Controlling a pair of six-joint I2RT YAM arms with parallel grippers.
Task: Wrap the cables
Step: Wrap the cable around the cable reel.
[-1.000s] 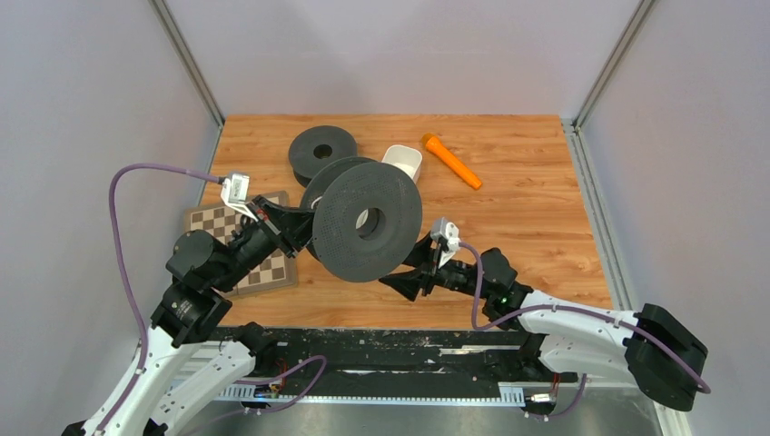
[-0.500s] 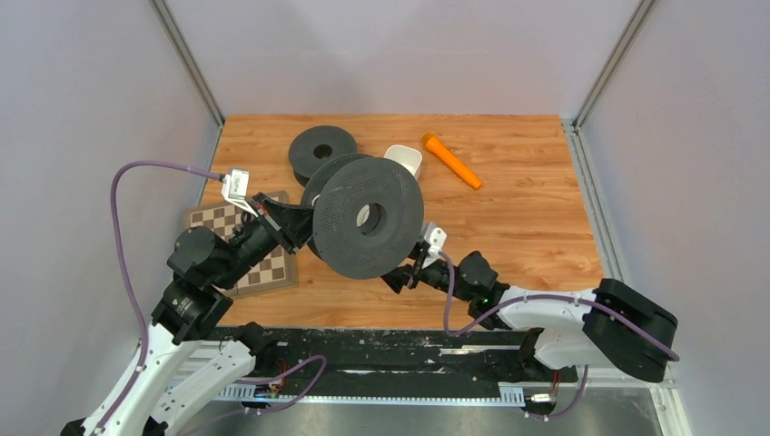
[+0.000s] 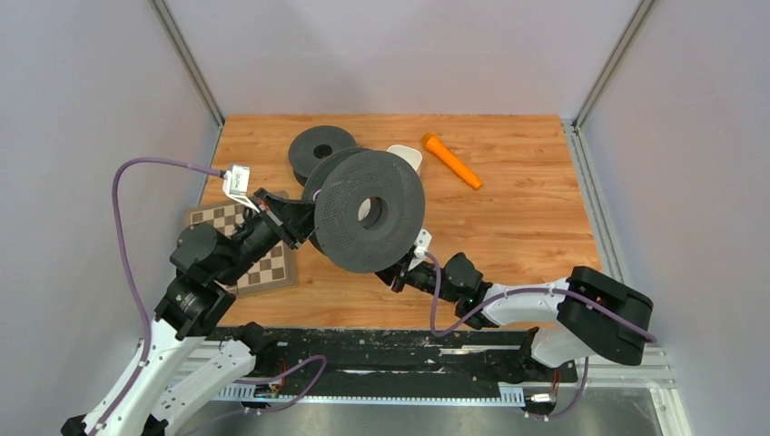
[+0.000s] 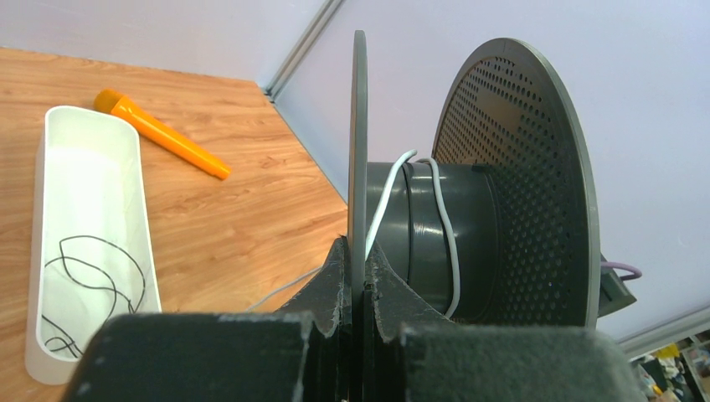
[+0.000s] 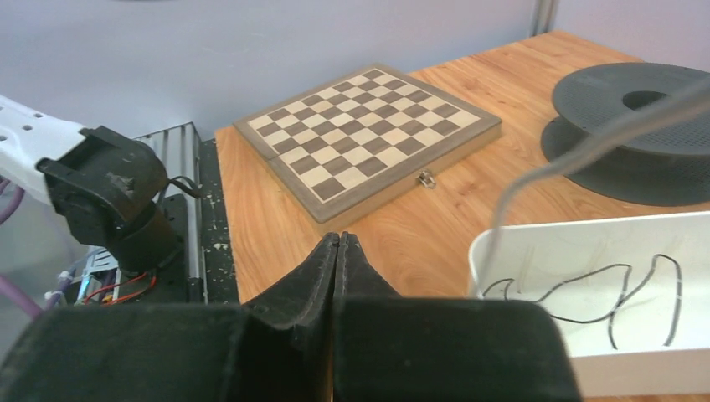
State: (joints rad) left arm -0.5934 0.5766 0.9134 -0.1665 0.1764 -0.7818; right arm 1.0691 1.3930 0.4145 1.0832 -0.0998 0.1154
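Observation:
A large black spool (image 3: 368,211) is held up on edge above the table, with my left gripper (image 3: 304,221) shut on the rim of its thin rear flange (image 4: 359,151). The whitish cable (image 4: 445,226) loops around the spool's hub and trails down to the table. The dark cable (image 4: 92,276) lies coiled in the white tray (image 4: 50,151). My right gripper (image 3: 399,272) sits low under the spool's near edge. In the right wrist view its fingers (image 5: 337,243) are pressed together with nothing between them, and the whitish cable (image 5: 536,174) passes blurred to their right, apart from them.
A second black spool (image 3: 322,153) lies flat at the back left. A folded chessboard (image 3: 259,268) rests near the left arm. An orange tool (image 3: 451,161) lies at the back right. The white tray (image 3: 409,156) peeks out behind the held spool.
My right gripper has shut and its arm has drawn left, in under the spool. The left arm has shifted the spool slightly away from the front edge.

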